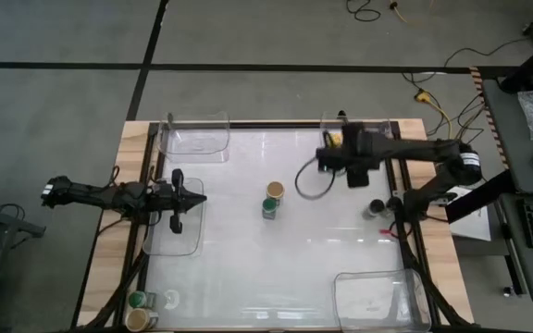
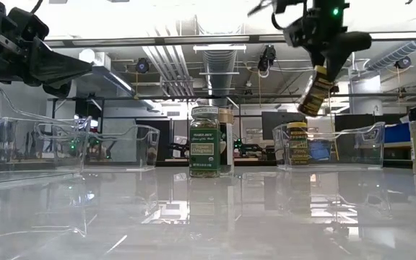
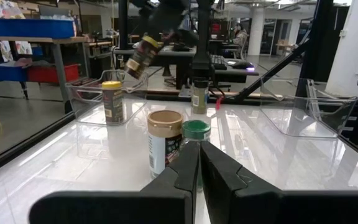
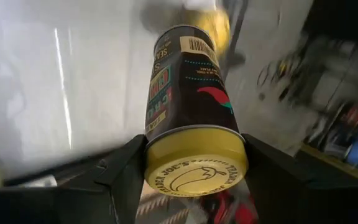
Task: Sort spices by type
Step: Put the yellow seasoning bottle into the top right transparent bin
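Two jars, a tan-lid jar [image 1: 274,191] and a green-lid jar [image 1: 271,208], stand touching mid-desk [image 1: 248,259] with bare room all round. Right gripper [image 1: 333,141] squeezes a yellow-lid jar [image 4: 191,118] above the far bin [image 1: 364,125]; the low view shows it lifted and tilted. Left gripper [image 1: 199,197], pinched closed, hovers over a side bin [image 1: 174,236].

Right claw [image 1: 339,141] raised near table's far edge, fingers clamped. Left claw [image 1: 197,197] at left side, closed.
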Controlling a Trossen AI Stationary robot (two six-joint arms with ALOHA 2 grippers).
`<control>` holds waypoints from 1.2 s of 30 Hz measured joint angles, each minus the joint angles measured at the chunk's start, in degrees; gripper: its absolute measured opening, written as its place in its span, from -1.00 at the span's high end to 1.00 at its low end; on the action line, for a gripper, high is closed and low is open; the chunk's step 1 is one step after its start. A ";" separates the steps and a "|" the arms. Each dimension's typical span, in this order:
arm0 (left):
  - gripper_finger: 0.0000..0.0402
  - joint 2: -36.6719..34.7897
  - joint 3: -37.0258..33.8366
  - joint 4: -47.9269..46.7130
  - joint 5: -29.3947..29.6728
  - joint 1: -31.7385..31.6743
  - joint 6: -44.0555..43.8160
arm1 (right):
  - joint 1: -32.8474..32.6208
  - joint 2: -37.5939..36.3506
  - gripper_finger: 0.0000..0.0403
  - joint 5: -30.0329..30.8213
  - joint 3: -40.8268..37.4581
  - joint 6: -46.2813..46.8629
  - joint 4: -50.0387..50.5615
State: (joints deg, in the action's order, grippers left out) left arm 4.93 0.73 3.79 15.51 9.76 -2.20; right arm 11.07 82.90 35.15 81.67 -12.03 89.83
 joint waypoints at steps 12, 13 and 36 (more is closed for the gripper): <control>0.99 0.00 0.00 -0.02 0.00 -0.01 -0.02 | 21.51 2.19 -0.15 -11.10 -0.07 -15.25 -2.54; 0.99 0.00 0.00 -0.02 0.00 -0.01 0.00 | 22.58 2.77 -0.14 -12.03 -0.07 -16.49 -2.79; 0.99 0.00 0.00 0.00 0.00 0.00 0.00 | 30.36 18.55 -0.19 -18.91 10.66 -24.67 0.08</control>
State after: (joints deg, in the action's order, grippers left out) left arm 4.93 0.73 3.79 15.51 9.76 -2.20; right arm 41.43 101.45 16.24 92.33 -36.70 89.91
